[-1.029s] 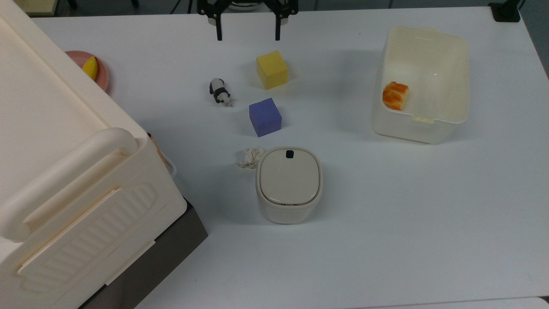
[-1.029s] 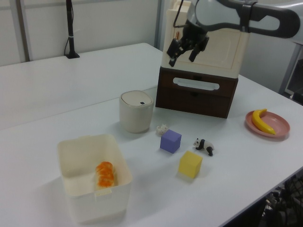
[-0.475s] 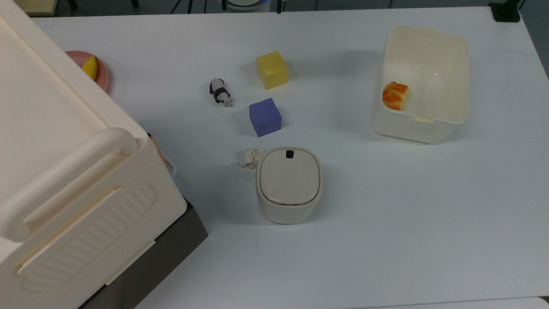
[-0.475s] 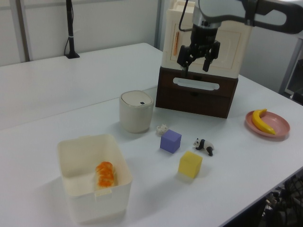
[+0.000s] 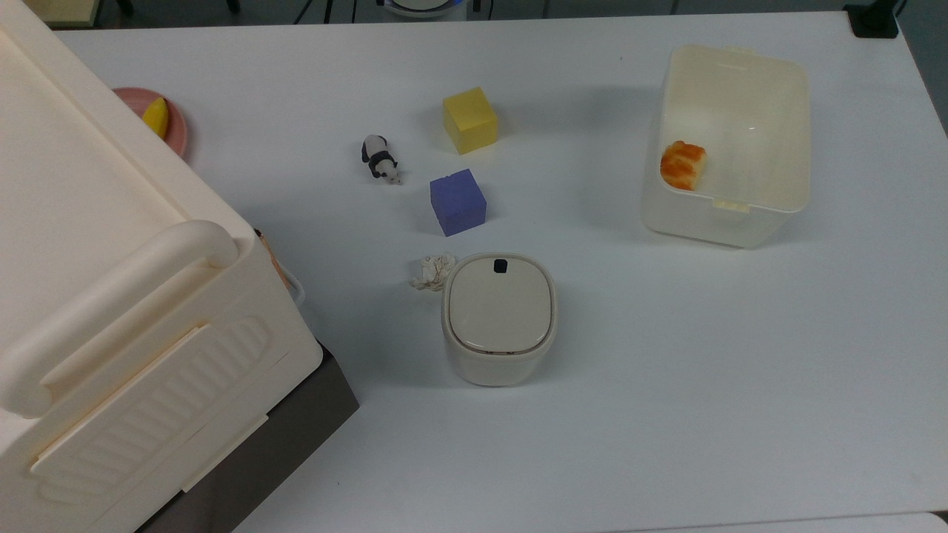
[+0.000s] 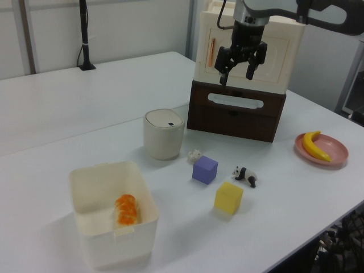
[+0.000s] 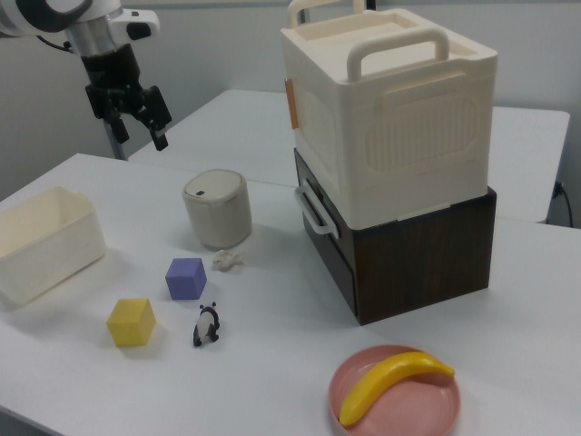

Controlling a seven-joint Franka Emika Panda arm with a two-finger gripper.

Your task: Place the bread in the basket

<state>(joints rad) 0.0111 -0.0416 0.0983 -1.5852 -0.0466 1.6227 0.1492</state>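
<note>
A: How many things, from near to far in the left view?

B: One basket (image 6: 91,185) at lower left with one bread (image 6: 126,209) inside, two cubes, one panda.

A: The arm?

B: Gripper (image 6: 239,72) raised at upper right, fingers spread, holding nothing.

The orange-topped bread (image 5: 682,165) lies inside the cream basket (image 5: 770,200), against its wall.

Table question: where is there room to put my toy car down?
The widest bare table lies at the top view's lower right, between the lidded bin and the basket. It is crowded around the yellow cube, purple cube and panda.
</note>
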